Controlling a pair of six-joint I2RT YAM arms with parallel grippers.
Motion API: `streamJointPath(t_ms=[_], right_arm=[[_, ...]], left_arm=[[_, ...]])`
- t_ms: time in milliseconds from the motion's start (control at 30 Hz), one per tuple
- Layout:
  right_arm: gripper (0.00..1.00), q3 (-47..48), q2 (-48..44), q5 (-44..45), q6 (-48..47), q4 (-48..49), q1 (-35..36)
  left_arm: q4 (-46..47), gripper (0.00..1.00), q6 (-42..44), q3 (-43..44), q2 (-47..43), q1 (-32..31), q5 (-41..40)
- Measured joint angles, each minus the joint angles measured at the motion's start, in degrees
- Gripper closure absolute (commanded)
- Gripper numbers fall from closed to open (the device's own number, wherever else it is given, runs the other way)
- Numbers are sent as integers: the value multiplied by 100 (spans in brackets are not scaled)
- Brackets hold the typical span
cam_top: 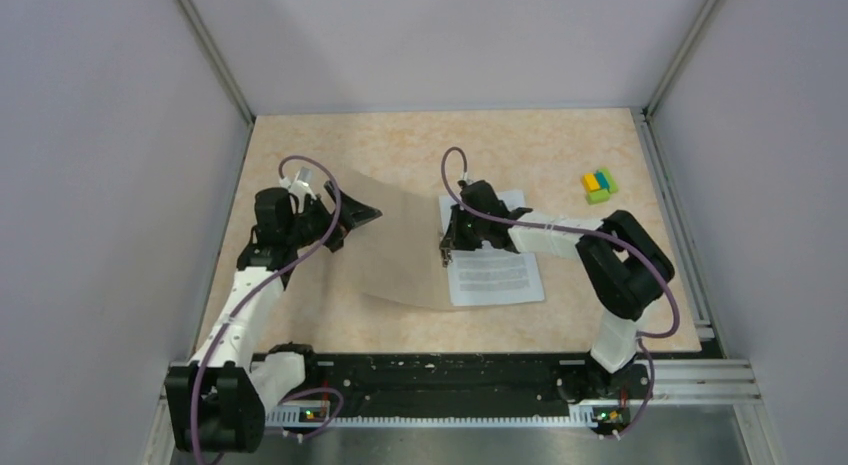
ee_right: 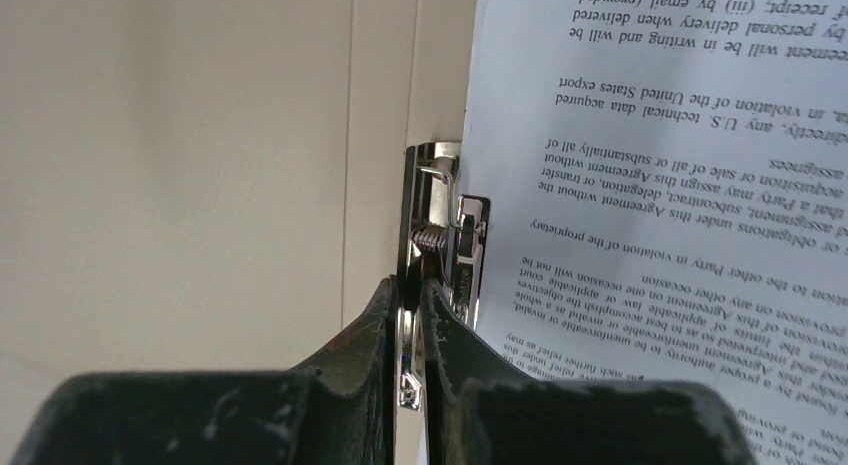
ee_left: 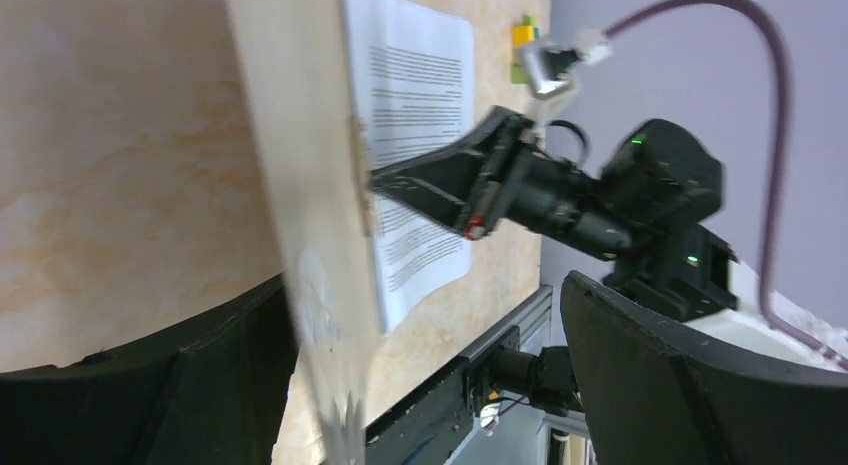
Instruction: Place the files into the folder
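- Found the right tool (ee_right: 412, 297) closest to the lens, its fingers pressed together on the metal clip (ee_right: 440, 225) at the folder's (ee_right: 200, 165) right edge.
- Saw the files (cam_top: 497, 273) lying flat on the folder's right side, printed face up, with one long edge up against the clip.
- Could not tell whether any part of the folder lay under them.
- Noted the left tool (cam_top: 350, 217) at the folder's far-left corner, fingers spread wide apart, with the folder's lifted, curved edge standing between them.
- Could not tell whether either finger touched that edge, blurred as it was up close.
- Saw the folder's cover sloping up off the surface (cam_top: 400, 145) from the clip side.
- Spotted a yellow-blue-green block cluster (cam_top: 598, 185) well off to the folder's right, past the files.
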Motion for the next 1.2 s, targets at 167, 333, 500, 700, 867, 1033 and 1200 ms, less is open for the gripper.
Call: streamJointPath(t_ms=[167,333,500,700,867,1033,1200], right_arm=[[100,136,505,184,507,417,437],[83,636,940,286,866,629,710],[72,682,933,361,977,678,734],[64,262,155,496,960,575,555],[57,-221,-1233,811,758,208,111],[47,-662,-2662,1272,498,-343,-315],[43,-776,-3718,1729,214,-1045,-544]], left_arm=[[-254,1,52,616,2,-590,-83],[-306,1,136,1145,227,-1287,-315],[-411,1,212,1502,566,-1770,-586],[-424,1,210,1805,855,-2162,-804],[-372,1,203,2072,1158,-2546,-929],[-52,1,133,2332,1528,-2916,-1023],[702,1,-17,2465,2000,-3318,-964]])
